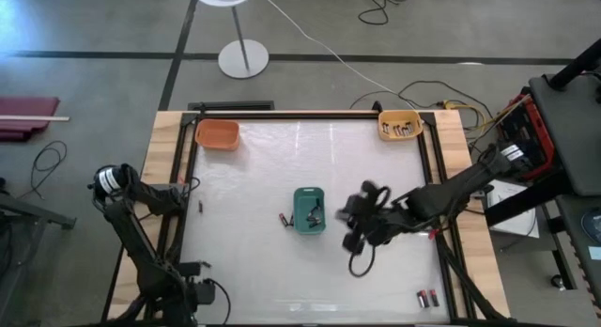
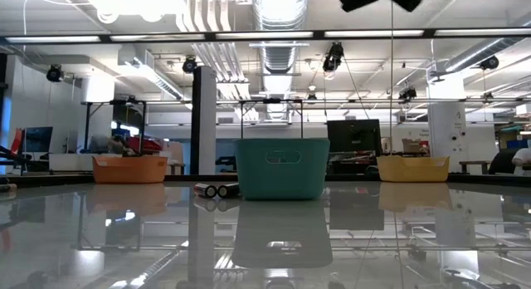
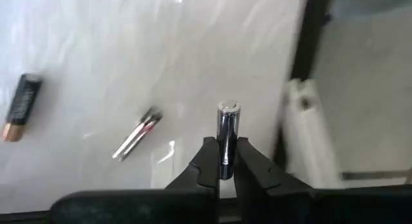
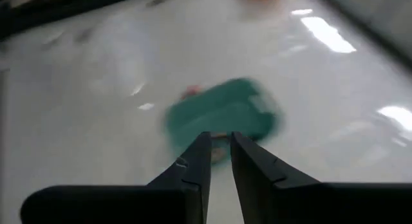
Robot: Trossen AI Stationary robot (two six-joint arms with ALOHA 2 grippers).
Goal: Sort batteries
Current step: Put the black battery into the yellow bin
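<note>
The left gripper (image 3: 224, 161), parked near the counter's (image 1: 263, 271) left edge, is clenched on a slim silvery battery (image 3: 227, 130), and should carry it level and let go only when directly over the right bin. The right gripper (image 4: 220, 153), just beside the teal bin (image 1: 309, 210), has its fingers slightly parted and empty. Other batteries are small dark cylinders: one copper-ended (image 3: 21, 107), a pair (image 1: 428, 297) near the front edge, several in the yellow bin (image 1: 400, 126).

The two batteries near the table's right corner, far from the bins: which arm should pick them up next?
Probably right. The two batteries lie on its side, and the right gripper is nearer. The left gripper is at the far left edge, jaws shut on a battery.
</note>
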